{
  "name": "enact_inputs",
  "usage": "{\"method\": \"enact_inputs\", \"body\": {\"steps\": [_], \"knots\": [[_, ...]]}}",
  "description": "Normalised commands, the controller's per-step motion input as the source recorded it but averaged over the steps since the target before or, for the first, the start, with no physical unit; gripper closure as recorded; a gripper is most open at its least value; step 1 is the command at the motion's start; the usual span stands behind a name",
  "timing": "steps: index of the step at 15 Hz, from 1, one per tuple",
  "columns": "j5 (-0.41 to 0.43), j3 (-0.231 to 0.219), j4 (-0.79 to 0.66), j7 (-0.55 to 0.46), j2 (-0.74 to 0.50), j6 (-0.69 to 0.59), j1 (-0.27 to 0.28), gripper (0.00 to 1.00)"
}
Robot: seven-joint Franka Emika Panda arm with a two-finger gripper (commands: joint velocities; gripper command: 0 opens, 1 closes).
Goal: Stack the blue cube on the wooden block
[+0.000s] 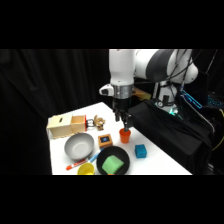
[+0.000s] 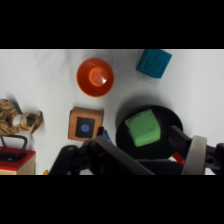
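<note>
Blue against the white table point(image 1: 150, 167), the cube point(image 1: 140, 151) lies on its own, with the orange cup point(image 1: 125, 135) near it and the wooden block point(image 1: 105, 140) beyond the cup. We see the gripper point(image 1: 123, 123) hanging just above the cup, holding nothing, with its fingers fully open. From the wrist, we find the block point(image 2: 85, 124) just beside the cup point(image 2: 95, 77), touching nothing, between a black bowl point(image 2: 170, 117) with a green block point(image 2: 143, 128) in it and a small striped toy point(image 2: 17, 119).

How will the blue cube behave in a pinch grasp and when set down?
The blue cube looks rigid with flat faces, so it probably grips squarely and won't roll. It seems small, likely light. It sits clear of the orange cup.
</note>
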Motion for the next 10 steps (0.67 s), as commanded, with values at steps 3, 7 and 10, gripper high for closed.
{"method": "enact_inputs", "body": {"steps": [3, 7, 10], "knots": [[-0.096, 0.048, -0.25, 0.32, -0.09, 0.31, 0.06, 0.0], [-0.16, 0.043, -0.2, 0.33, -0.05, 0.27, 0.061, 0.0], [-0.149, 0.026, -0.15, 0.31, 0.02, 0.31, 0.049, 0.0]]}}
